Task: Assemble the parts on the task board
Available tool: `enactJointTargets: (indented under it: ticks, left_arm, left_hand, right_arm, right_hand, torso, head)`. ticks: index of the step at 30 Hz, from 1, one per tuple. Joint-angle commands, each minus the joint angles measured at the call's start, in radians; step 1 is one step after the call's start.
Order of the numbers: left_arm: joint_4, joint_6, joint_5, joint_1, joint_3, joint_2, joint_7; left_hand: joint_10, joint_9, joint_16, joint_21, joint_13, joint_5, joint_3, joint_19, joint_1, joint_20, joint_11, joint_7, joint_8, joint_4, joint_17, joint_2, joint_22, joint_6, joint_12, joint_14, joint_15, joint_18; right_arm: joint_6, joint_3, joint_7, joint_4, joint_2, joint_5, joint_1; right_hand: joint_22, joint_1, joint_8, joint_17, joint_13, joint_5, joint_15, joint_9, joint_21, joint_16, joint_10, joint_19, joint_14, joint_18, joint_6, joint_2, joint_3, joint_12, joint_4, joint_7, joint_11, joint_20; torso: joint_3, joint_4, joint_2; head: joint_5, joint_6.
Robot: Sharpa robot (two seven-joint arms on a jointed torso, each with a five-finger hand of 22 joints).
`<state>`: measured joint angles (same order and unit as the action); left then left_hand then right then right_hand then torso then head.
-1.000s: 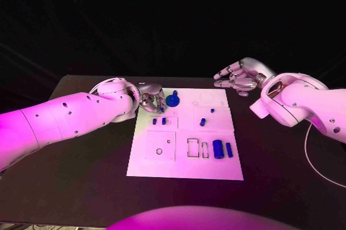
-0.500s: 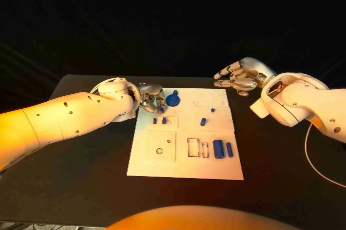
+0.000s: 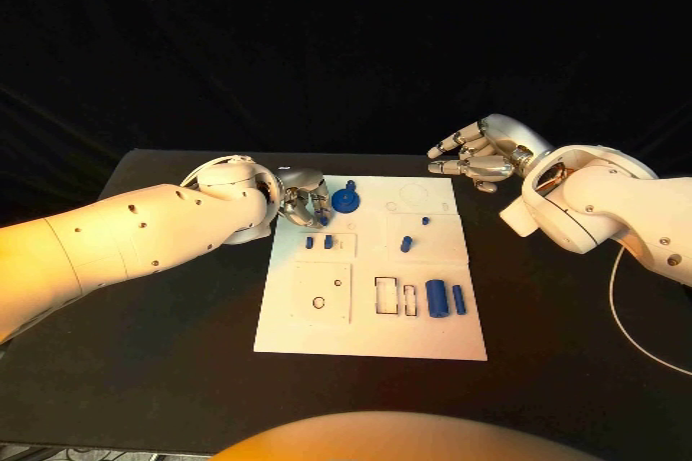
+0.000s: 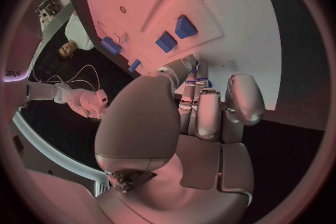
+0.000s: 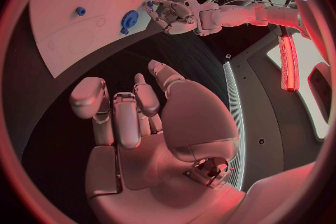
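The white task board (image 3: 296,326) lies in the middle of the black table. A round blue part (image 3: 345,198) stands at its far left corner. My left hand (image 3: 303,203) is right beside that part, fingers curled toward it. In the left wrist view a sliver of blue (image 4: 199,65) shows between the fingertips (image 4: 189,75); a grip is not clear. My right hand (image 3: 476,156) hovers off the board's far right corner and holds nothing, its fingers (image 5: 115,109) loosely apart. From that wrist I see the round part (image 5: 129,18) and the left hand (image 5: 171,14).
Two small blue blocks (image 3: 317,243), a tiny blue piece (image 3: 426,221) and a short peg (image 3: 405,245) sit mid-board. Two blue cylinders (image 3: 444,299) lie beside rectangular slots (image 3: 387,295) near the front right. A square plate with holes (image 3: 320,291) lies front left.
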<state>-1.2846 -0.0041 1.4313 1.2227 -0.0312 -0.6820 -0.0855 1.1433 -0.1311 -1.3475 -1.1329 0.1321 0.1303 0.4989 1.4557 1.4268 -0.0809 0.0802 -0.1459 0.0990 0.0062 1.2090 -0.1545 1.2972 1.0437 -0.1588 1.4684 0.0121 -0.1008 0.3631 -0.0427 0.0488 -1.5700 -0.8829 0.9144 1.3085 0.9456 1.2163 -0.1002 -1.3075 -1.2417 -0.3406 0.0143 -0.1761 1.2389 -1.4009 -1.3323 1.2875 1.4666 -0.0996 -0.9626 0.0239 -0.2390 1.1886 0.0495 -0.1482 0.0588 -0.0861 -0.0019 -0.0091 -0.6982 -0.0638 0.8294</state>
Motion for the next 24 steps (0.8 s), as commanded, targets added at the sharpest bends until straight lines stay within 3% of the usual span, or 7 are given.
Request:
enactJointTargets:
  ticks: [1, 20, 22, 24]
  left_arm:
    - [0.002, 0.026, 0.009, 0.0, 0.0, 0.002, -0.005]
    - [0.0, 0.013, 0.008, 0.0, 0.0, -0.01, -0.003]
    - [-0.003, 0.012, 0.001, 0.0, 0.0, -0.018, -0.001]
    - [-0.008, 0.008, -0.016, 0.0, 0.001, -0.029, 0.003]
  left_hand:
    - [-0.018, 0.009, 0.007, 0.011, -0.007, 0.003, 0.009, -0.001, -0.014, -0.009, 0.006, -0.005, -0.017, 0.0, -0.006, -0.002, -0.004, -0.024, 0.016, 0.02, -0.01, 0.015]
    - [-0.049, 0.018, 0.024, 0.065, -0.021, 0.003, 0.021, -0.019, -0.024, -0.019, 0.018, -0.014, -0.027, -0.002, -0.037, -0.017, -0.034, -0.03, 0.04, 0.009, -0.019, 0.004]
    - [-0.051, 0.018, 0.03, 0.075, -0.022, 0.003, 0.025, -0.022, -0.021, -0.02, 0.019, -0.015, -0.027, -0.004, -0.046, -0.018, -0.04, -0.029, 0.041, 0.006, -0.02, 0.002]
    - [-0.052, 0.019, 0.034, 0.084, -0.023, 0.003, 0.028, -0.025, -0.019, -0.021, 0.02, -0.016, -0.027, -0.007, -0.053, -0.018, -0.045, -0.028, 0.042, 0.004, -0.02, 0.001]
  right_arm:
    - [-0.007, 0.0, -0.006, 0.0, 0.001, 0.007, 0.0]
    - [-0.013, 0.0, -0.002, 0.006, -0.002, 0.01, 0.0]
    - [-0.025, 0.0, 0.001, 0.013, -0.003, 0.015, 0.0]
    - [-0.041, 0.0, 0.005, 0.022, -0.004, 0.037, 0.0]
  right_hand:
    - [-0.001, 0.006, -0.006, -0.005, 0.001, -0.006, 0.005, -0.001, -0.003, 0.005, 0.007, -0.006, 0.049, -0.019, 0.002, -0.004, -0.005, -0.002, 0.001, -0.001, -0.001, -0.001]
    - [-0.014, 0.007, -0.006, 0.003, 0.01, -0.006, 0.005, -0.001, -0.011, 0.011, 0.014, -0.012, 0.048, -0.022, 0.003, -0.003, -0.006, -0.013, 0.003, -0.001, -0.001, -0.001]
    - [-0.066, 0.011, -0.006, 0.03, 0.102, -0.007, 0.005, -0.002, -0.043, 0.033, 0.087, -0.036, 0.04, -0.031, 0.005, -0.001, -0.015, -0.126, 0.006, -0.001, -0.001, 0.0]
    - [-0.06, 0.016, -0.005, 0.027, 0.309, -0.007, 0.007, -0.002, -0.043, 0.033, 0.233, -0.031, 0.042, -0.029, 0.009, 0.001, -0.032, -0.375, 0.011, -0.001, -0.002, 0.001]
  torso:
    - [0.0002, -0.0003, 0.0]
    - [-0.0002, 0.0003, 0.001]
    - [-0.0008, 0.0001, 0.001]
    - [-0.0008, -0.0008, 0.001]
  head:
    - [0.0, 0.0]
    - [0.003, 0.0]
    - [0.003, -0.001]
    - [0.004, -0.002]
